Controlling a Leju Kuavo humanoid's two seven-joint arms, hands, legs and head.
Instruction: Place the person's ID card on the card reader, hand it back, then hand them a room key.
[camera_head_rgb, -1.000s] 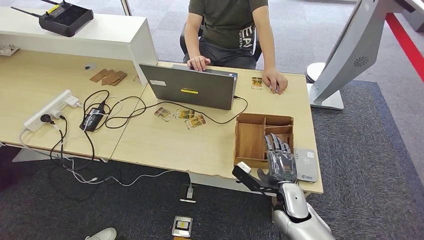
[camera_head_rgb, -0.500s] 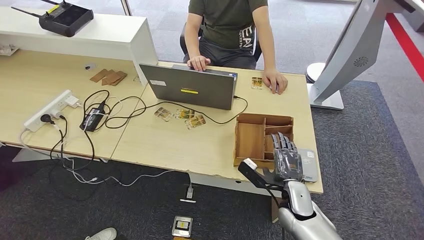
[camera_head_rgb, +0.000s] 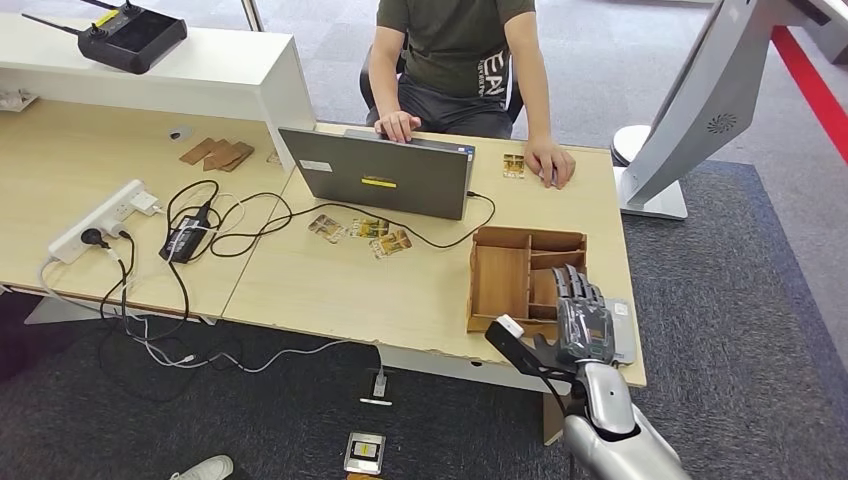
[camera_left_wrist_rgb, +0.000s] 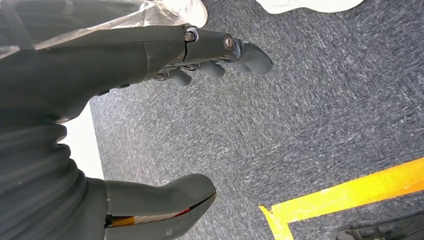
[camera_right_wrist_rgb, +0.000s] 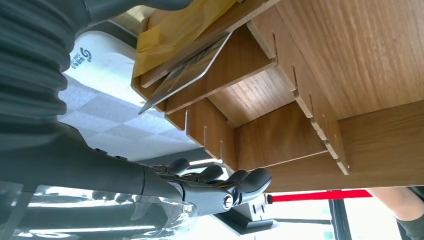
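Right hand (camera_head_rgb: 577, 318) hovered with fingers spread and nothing in them just to the right of the wooden organizer (camera_head_rgb: 503, 277), which served as the landmark on the counter (camera_head_rgb: 340, 285). Left hand (camera_left_wrist_rgb: 150, 55) hung above grey carpet, fingers loosely extended, grasping nothing. Beyond the organizer stood a laptop (camera_head_rgb: 380, 177). Just right of the organizer lay the card reader (camera_head_rgb: 620, 325). Beyond it, beside the person's hand (camera_head_rgb: 551, 162), lay a card (camera_head_rgb: 514, 166).
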